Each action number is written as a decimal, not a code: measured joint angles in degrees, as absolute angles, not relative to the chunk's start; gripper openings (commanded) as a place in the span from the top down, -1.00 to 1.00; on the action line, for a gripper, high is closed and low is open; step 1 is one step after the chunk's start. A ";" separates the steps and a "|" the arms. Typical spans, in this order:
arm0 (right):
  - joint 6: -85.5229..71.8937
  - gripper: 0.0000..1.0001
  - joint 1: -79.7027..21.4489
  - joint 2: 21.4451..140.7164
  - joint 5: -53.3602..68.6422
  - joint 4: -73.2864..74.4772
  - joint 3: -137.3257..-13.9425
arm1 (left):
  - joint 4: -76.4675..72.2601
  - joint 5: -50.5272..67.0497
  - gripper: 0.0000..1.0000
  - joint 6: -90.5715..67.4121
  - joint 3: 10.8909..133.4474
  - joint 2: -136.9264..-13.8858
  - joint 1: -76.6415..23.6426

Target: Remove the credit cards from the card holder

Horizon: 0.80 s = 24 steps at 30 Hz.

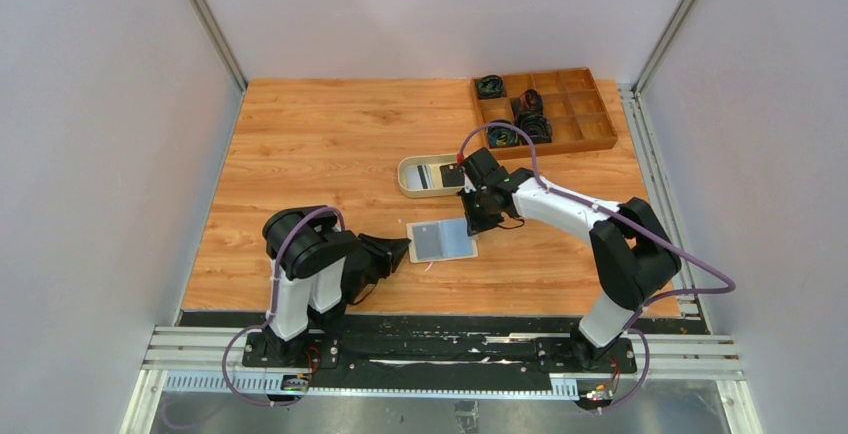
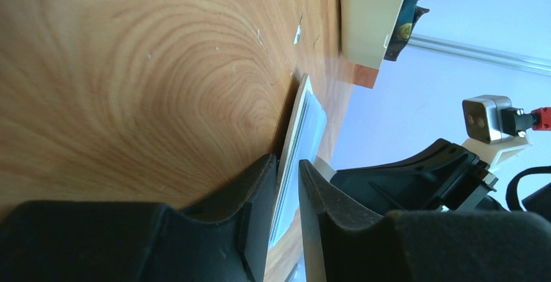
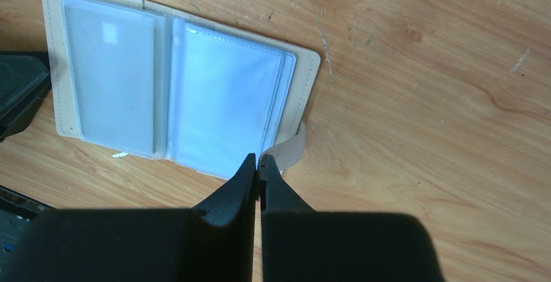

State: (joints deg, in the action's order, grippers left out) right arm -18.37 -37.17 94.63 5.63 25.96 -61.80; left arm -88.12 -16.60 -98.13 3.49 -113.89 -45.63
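Observation:
The cream card holder (image 1: pixel 442 240) lies open and flat on the table, its pale blue-grey sleeves facing up (image 3: pixel 175 100); I see no card in them. My left gripper (image 1: pixel 403 247) is part open around its left edge (image 2: pixel 305 119), with the fingers (image 2: pixel 260 184) on either side of the cover. My right gripper (image 1: pixel 478 222) is shut on the end of the snap tab, its tips (image 3: pixel 258 160) just above the holder's right edge. A light striped credit card (image 1: pixel 423 176) and a black one (image 1: pixel 452 176) lie in the oval beige tray (image 1: pixel 405 169).
A brown wooden compartment box (image 1: pixel 560 146) with coiled cables stands at the back right, just behind the tray. The tray also shows in the left wrist view (image 2: pixel 373 15). Grey walls close in the table on the left, right and back.

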 measured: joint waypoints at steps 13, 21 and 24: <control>-18.04 1.00 -36.23 93.62 6.02 25.96 -61.63 | -56.12 -10.52 0.35 -88.09 13.63 -96.12 -43.53; -17.78 1.00 -35.57 93.23 6.04 26.09 -61.43 | -57.08 -5.87 0.28 -87.13 17.02 -101.62 -43.13; -17.63 1.00 -35.05 92.84 6.11 26.13 -61.36 | -66.72 -3.38 0.27 -89.36 16.95 -107.77 -43.16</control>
